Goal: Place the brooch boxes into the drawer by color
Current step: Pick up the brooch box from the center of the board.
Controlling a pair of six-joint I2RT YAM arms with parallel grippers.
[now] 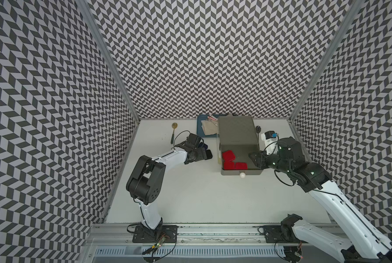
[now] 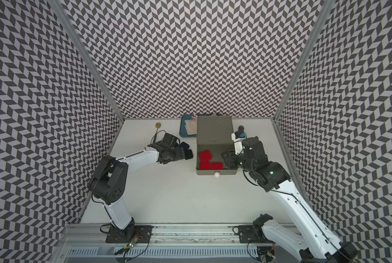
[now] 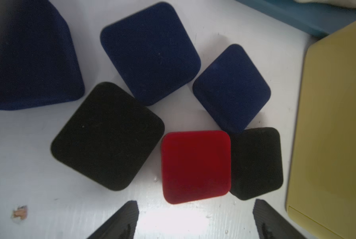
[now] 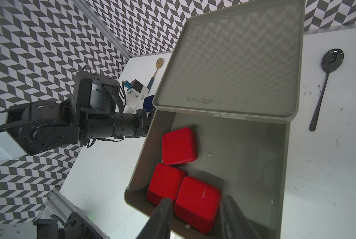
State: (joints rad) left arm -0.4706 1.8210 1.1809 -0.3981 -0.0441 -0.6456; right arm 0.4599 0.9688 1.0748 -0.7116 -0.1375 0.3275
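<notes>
Our left gripper point(image 3: 195, 222) stands wide open with nothing between its fingers. Just ahead of the gap a red box point(image 3: 195, 166) lies flat on the white table point(image 3: 49, 207), apart from both fingertips. A small black box point(image 3: 256, 163) touches one side of it, and a large black box point(image 3: 107, 136) sits close on the other side. Beyond these lie 3 navy ones: a small navy box point(image 3: 232, 88), a broad navy box point(image 3: 150, 52) and a blurred navy box point(image 3: 28, 58) farthest out. Past the small black box rises the yellow flank of the drawer chest point(image 3: 334, 134). Our right gripper point(image 4: 197, 219) hangs over the open grey drawer point(image 4: 276, 165) with its jaws about half apart. A red case point(image 4: 197, 204) shows between the fingers, lying on the drawer floor, and we cannot tell whether the pads press it. A neighbouring red case point(image 4: 165, 184) touches it, and a far red case point(image 4: 179, 145) lies just beyond that. A black spoon point(image 4: 326, 82) rests on the table just to the side of the chest.
</notes>
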